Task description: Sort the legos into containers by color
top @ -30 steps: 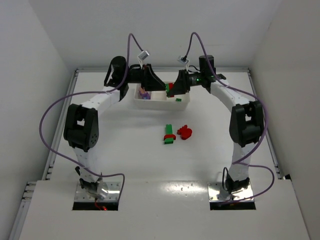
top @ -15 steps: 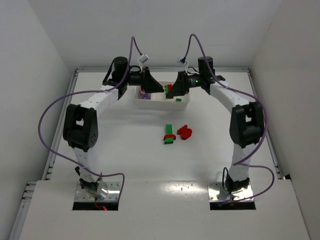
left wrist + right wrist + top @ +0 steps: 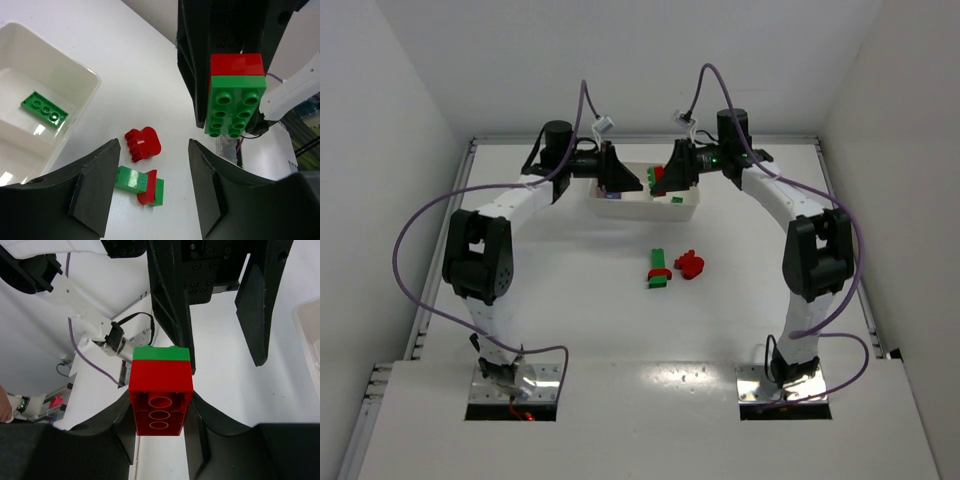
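The white tray (image 3: 645, 209) stands at the back centre, and both grippers hover over it facing each other. My right gripper (image 3: 667, 180) (image 3: 161, 405) is shut on a red lego with a green lego stuck on it (image 3: 161, 399) (image 3: 235, 95). My left gripper (image 3: 623, 180) (image 3: 154, 150) is open, nothing between its fingers (image 3: 95, 187). A flat green lego (image 3: 44, 109) lies in the tray's (image 3: 75, 65) right end compartment. On the table in front lie a red lego (image 3: 691, 264) (image 3: 143, 144) and a green lego with a red piece on it (image 3: 660, 268) (image 3: 140, 183).
White walls close in the table on the left, back and right. Purple cables loop from both arms. The two arm bases (image 3: 515, 385) sit at the near edge.
My left gripper has sunk toward the tray's left compartment and drawn slightly back; the purple lego seen there before is still visible beside it. The right gripper holds its stack almost still.
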Motion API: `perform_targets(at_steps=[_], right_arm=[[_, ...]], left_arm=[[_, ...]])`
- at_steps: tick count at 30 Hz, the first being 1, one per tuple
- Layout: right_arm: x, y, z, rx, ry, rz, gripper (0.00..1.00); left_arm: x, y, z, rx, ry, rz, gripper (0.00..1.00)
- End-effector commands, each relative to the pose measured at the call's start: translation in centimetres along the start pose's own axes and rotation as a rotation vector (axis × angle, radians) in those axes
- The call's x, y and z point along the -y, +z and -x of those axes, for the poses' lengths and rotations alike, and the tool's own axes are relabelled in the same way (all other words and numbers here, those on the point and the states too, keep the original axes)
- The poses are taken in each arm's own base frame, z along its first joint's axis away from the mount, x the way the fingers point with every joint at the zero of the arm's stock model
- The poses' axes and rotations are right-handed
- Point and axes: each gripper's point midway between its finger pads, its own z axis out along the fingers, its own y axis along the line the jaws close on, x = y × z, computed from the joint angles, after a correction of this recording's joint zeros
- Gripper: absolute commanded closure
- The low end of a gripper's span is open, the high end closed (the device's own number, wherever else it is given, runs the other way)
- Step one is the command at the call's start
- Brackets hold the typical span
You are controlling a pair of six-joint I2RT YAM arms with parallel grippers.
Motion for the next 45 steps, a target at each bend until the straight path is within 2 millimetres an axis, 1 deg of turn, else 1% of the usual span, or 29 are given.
perform_targets(at_steps=[1, 2, 3, 4, 7, 8, 10, 12, 13, 14, 15, 16, 17, 18, 21, 22, 24, 28, 29, 31, 32, 35, 37, 39, 40, 41, 42, 44, 45], right_arm=[[-1.6, -0.2, 1.1, 0.006, -0.088, 0.039, 0.99], [-1.6, -0.2, 1.1, 0.006, -0.088, 0.039, 0.99], [-1.6, -0.2, 1.1, 0.006, -0.088, 0.039, 0.99], [-1.6, -0.2, 1.1, 0.006, -0.088, 0.039, 0.99], [-1.6, 0.2, 1.0, 0.002, -0.088, 0.037, 0.99], [-1.3, 0.2, 0.8, 0.001, -0.079, 0.037, 0.99], [-1.3, 0.2, 0.8, 0.001, -0.079, 0.037, 0.99], [-0.9, 0.3, 0.5, -0.001, -0.069, 0.037, 0.99], [-0.8, 0.7, 0.2, -0.008, -0.051, 0.044, 0.99], [-0.8, 0.7, 0.2, -0.008, -0.051, 0.044, 0.99], [-0.9, 0.7, 0.5, -0.006, -0.062, 0.044, 0.99], [-0.6, 0.8, 0.3, -0.008, -0.051, 0.044, 0.99], [-0.7, 0.8, 0.6, -0.006, -0.062, 0.044, 0.99], [-0.9, 1.1, 0.5, -0.012, -0.062, 0.051, 0.99], [-0.7, 1.2, 0.6, -0.011, -0.064, 0.052, 0.99], [-0.3, 1.2, 0.4, -0.013, -0.055, 0.051, 0.99], [-0.6, 1.6, 0.6, -0.017, -0.065, 0.059, 0.99], [-0.6, 1.6, 0.6, -0.017, -0.065, 0.059, 0.99], [-0.3, 1.6, 0.3, -0.019, -0.056, 0.058, 0.99], [-0.3, 1.6, 0.4, -0.017, -0.064, 0.059, 0.99], [-0.3, 1.6, 0.4, -0.017, -0.065, 0.059, 0.99], [-0.3, 1.6, 0.4, -0.017, -0.065, 0.059, 0.99], [0.1, 1.7, 0.2, -0.019, -0.054, 0.058, 0.99], [0.4, 1.8, -0.1, -0.020, -0.045, 0.058, 0.99], [0.3, 1.8, 0.2, -0.019, -0.054, 0.058, 0.99], [0.3, 1.8, 0.2, -0.019, -0.054, 0.058, 0.99], [0.3, 1.8, 0.2, -0.019, -0.054, 0.058, 0.99], [0.3, 1.8, 0.2, -0.019, -0.054, 0.058, 0.99], [0.3, 1.8, 0.2, -0.019, -0.054, 0.058, 0.99]], left_arm=[[3.7, -0.5, 2.0, 0.021, 0.120, -0.078, 0.37], [3.6, -0.5, 1.6, 0.018, 0.110, -0.077, 0.37], [4.2, -0.7, 1.9, 0.019, 0.117, -0.092, 0.37], [4.3, -0.7, 1.5, 0.015, 0.118, -0.104, 0.37], [4.6, -0.7, 1.9, 0.022, 0.134, -0.120, 0.37], [5.0, -0.8, 2.0, 0.021, 0.132, -0.135, 0.37], [5.7, -0.5, 2.2, 0.019, 0.119, -0.158, 0.37], [6.0, -0.5, 2.6, 0.029, 0.134, -0.163, 0.37], [6.1, -0.5, 2.8, 0.034, 0.136, -0.166, 0.37], [5.8, -0.4, 2.7, 0.034, 0.128, -0.166, 0.37], [6.0, -0.4, 3.0, 0.036, 0.129, -0.168, 0.37], [6.0, 0.0, 2.7, 0.031, 0.119, -0.176, 0.37], [6.0, 0.0, 2.7, 0.031, 0.119, -0.176, 0.37], [6.2, 0.0, 3.1, 0.034, 0.130, -0.178, 0.37], [5.9, 0.1, 3.5, 0.045, 0.138, -0.173, 0.37], [6.0, 0.6, 3.6, 0.041, 0.130, -0.183, 0.37], [5.9, 0.6, 3.7, 0.047, 0.132, -0.187, 0.37], [6.6, 0.5, 3.9, 0.046, 0.129, -0.210, 0.37], [6.9, 0.4, 4.1, 0.047, 0.149, -0.223, 0.37], [6.5, 0.5, 3.7, 0.044, 0.133, -0.223, 0.37], [6.9, 0.8, 3.6, 0.041, 0.131, -0.232, 0.37], [7.0, 0.8, 3.7, 0.043, 0.132, -0.234, 0.37], [7.3, 0.7, 3.8, 0.041, 0.124, -0.246, 0.37], [7.3, 0.8, 3.9, 0.047, 0.133, -0.251, 0.39], [7.4, 0.8, 4.0, 0.049, 0.136, -0.253, 0.39], [7.4, 0.7, 4.0, 0.051, 0.137, -0.255, 0.36], [7.4, 0.7, 4.0, 0.051, 0.137, -0.255, 0.29], [7.5, 0.7, 4.1, 0.053, 0.135, -0.256, 0.21], [7.4, 0.7, 3.8, 0.050, 0.126, -0.255, 0.21]])
